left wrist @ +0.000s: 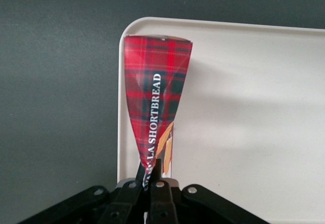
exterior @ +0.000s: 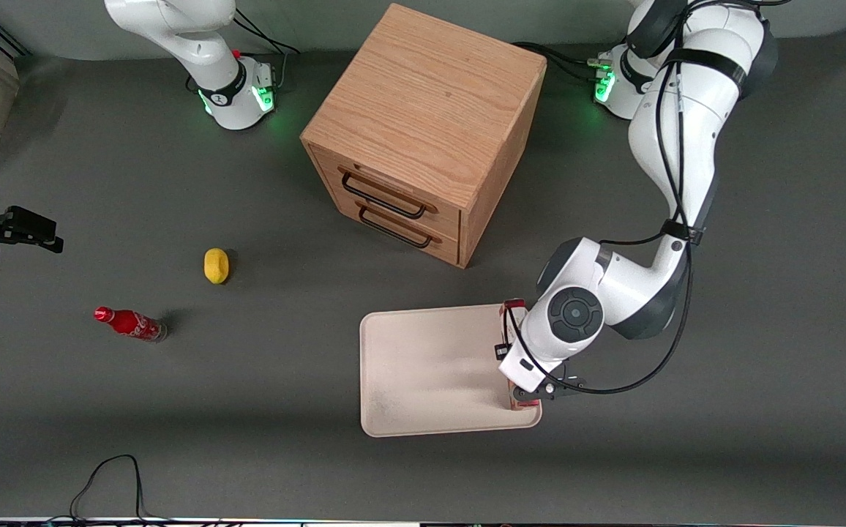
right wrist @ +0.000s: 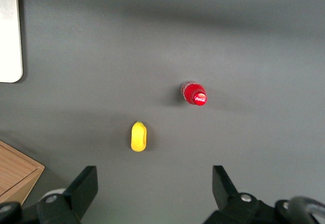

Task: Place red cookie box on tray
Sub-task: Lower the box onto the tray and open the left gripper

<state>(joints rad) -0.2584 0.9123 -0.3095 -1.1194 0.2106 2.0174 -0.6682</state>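
White and folded at the elbow, your left arm points its gripper (left wrist: 151,176) down, pinching the red tartan cookie box (left wrist: 155,102) (on edge) over the pale cream tray (exterior: 423,366).

The working arm is glossy white with dark grey joint bands; black cables trail along it to the black claw (exterior: 533,391), and its base glows green.
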